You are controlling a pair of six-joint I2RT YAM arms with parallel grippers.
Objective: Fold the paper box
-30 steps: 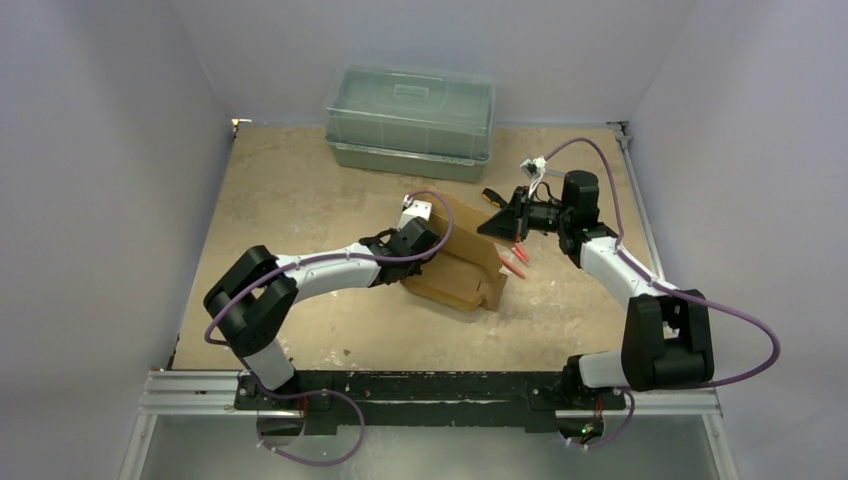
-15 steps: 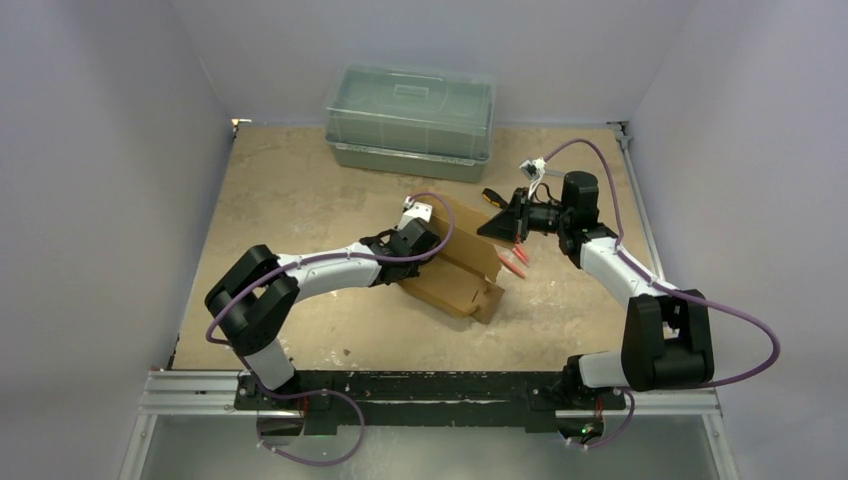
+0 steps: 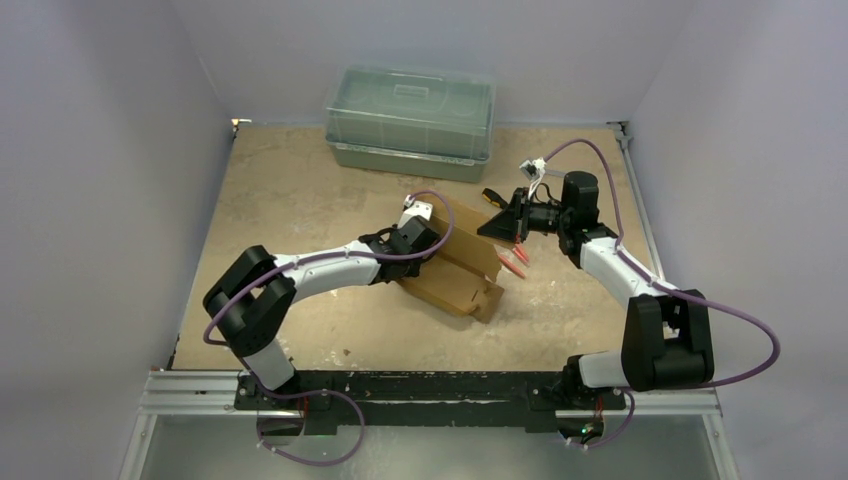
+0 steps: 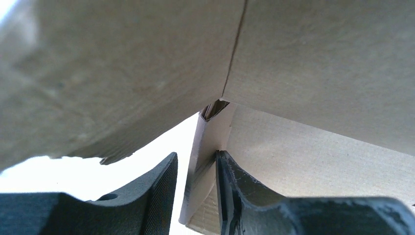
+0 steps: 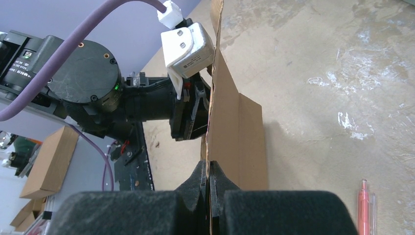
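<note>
The paper box (image 3: 462, 262) is a brown, partly folded cardboard piece in the middle of the table, one panel standing up. My left gripper (image 3: 428, 238) reaches into it from the left. In the left wrist view this gripper (image 4: 196, 155) is open around a thin flap (image 4: 203, 161): the right finger (image 4: 230, 186) touches the flap and the left finger (image 4: 164, 191) stands apart from it. My right gripper (image 3: 503, 224) comes from the right. Its jaws (image 5: 209, 170) are shut on the upright panel's edge (image 5: 222, 122).
A large translucent lidded plastic bin (image 3: 411, 121) stands at the back. Pink pens (image 3: 515, 262) lie on the table just right of the box, also seen low in the right wrist view (image 5: 364, 208). Purple walls close in the table on both sides.
My left gripper's jaws have opened and let go of the flap they pinched. The box's near end has settled slightly. The right arm has not moved.
</note>
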